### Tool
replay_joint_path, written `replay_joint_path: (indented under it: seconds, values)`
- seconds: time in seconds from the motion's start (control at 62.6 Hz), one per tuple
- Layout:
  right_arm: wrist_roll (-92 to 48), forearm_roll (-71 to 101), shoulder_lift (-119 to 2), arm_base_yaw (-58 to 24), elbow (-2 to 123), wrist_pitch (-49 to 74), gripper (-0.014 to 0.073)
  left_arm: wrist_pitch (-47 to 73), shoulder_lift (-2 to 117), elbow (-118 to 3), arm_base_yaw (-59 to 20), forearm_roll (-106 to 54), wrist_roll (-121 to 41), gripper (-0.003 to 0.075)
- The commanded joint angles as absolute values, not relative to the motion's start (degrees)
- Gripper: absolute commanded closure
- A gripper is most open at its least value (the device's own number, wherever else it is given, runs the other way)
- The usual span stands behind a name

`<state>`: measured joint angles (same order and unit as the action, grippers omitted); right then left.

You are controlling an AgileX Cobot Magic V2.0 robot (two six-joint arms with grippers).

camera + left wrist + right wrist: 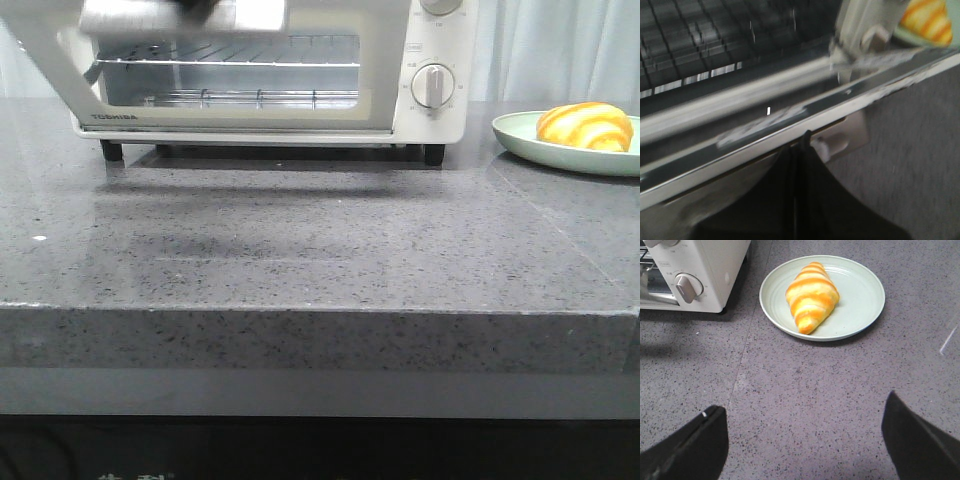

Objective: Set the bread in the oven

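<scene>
Wide-spread, the right gripper (802,440) hovers empty over the speckled grey stone counter (320,250), while the left gripper (799,150) looks pinched on the oven (265,70) door, and the bread (585,126) lies on a pale green plate (520,140) right of it, white curtains (560,45) behind.

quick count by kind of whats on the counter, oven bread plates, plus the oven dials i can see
oven: 1
bread: 1
plate: 1
oven dials, the lower one whole and the upper one cut off by the frame: 2
Total: 5
</scene>
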<state>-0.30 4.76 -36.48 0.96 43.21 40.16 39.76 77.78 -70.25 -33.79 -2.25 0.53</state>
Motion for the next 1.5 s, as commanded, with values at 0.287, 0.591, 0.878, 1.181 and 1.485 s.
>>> replay_joint_path:
  seconds: [0.287,0.591,0.878,1.181,1.485]
  values:
    - [-0.85,4.65,-38.26,1.31,45.56,38.27,-0.004,51.37,58.13,-67.41,-33.57,2.56,4.64,0.0739]
    - [0.45,4.77,-50.86,1.31,54.82,42.57,-0.004,51.56,46.88,-62.1,-33.57,4.55,7.03,0.0739]
    - [0.74,5.15,-72.69,1.31,71.66,52.97,-0.004,51.48,45.96,-62.1,-33.57,4.55,7.03,0.0739]
    - [2.01,5.1,-88.09,1.95,83.51,54.18,-0.004,51.48,45.96,-62.1,-33.57,4.55,7.03,0.0739]
    - [2.62,4.94,-98.13,2.47,90.59,53.89,-0.004,51.48,45.96,-62.1,-33.57,3.42,7.03,0.0739]
